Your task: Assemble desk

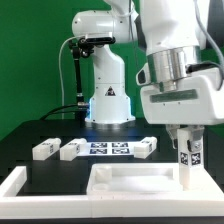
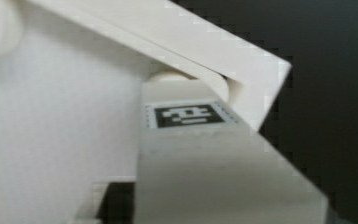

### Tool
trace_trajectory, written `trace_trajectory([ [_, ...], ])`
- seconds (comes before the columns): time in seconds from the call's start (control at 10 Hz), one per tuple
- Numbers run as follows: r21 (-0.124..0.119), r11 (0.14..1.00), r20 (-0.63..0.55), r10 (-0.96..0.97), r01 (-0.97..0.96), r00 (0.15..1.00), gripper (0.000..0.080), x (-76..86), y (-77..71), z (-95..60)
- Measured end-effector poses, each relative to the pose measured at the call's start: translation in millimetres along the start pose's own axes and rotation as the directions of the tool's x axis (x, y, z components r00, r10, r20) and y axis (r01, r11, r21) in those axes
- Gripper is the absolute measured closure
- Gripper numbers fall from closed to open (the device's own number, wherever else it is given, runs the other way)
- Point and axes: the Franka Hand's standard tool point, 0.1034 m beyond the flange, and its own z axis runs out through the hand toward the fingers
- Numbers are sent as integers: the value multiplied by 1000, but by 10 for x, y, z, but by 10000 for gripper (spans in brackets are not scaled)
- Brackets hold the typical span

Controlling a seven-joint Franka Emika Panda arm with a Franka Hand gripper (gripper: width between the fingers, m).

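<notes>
The desk top [image 1: 128, 181], a white slab with a raised rim, lies at the front of the black table. My gripper [image 1: 188, 136] is shut on a white leg [image 1: 188, 155] with square markers and holds it upright at the slab's corner on the exterior view's right. In the wrist view the held leg [image 2: 194, 150] shows its marker and reaches to the slab's rim corner [image 2: 247, 75]; whether it touches is unclear. Three more legs lie behind the slab: two [image 1: 45, 148] [image 1: 75, 149] on the exterior view's left and one [image 1: 143, 147] nearer the middle.
The marker board [image 1: 106, 150] lies flat between the loose legs. The white frame [image 1: 18, 184] borders the table's front on the exterior view's left. The robot base [image 1: 108, 100] stands behind the parts.
</notes>
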Motion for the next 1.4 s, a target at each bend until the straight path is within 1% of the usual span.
trace_trajectory([
  [0.1, 16, 998, 10, 68, -69, 998, 495, 15, 12, -3],
  [0.3, 14, 973, 36, 229, -230, 973, 491, 1, 11, -4],
  [0.4, 13, 972, 36, 234, -235, 972, 489, -2, 14, 1],
  [0.5, 15, 980, 34, 195, -196, 980, 489, 0, 14, 3],
  [0.6, 13, 982, 33, 185, -186, 982, 303, -5, 16, 5],
  [0.7, -36, 993, 31, -114, 115, 993, 200, -68, 22, 5],
  [0.8, -44, 941, 57, -333, 336, 941, 200, -107, -7, 6],
  [0.9, -34, 921, 59, -385, 387, 921, 160, -119, 2, 14],
  [1.1, -31, 857, 61, -512, 514, 857, 153, -98, 14, 20],
  [1.2, -41, 779, 65, -623, 626, 780, 153, -88, 25, 18],
  [1.3, -79, 597, 99, -792, 798, 602, 150, -73, 18, -9],
  [1.4, -91, 447, 139, -879, 890, 456, 150, -81, -76, -42],
])
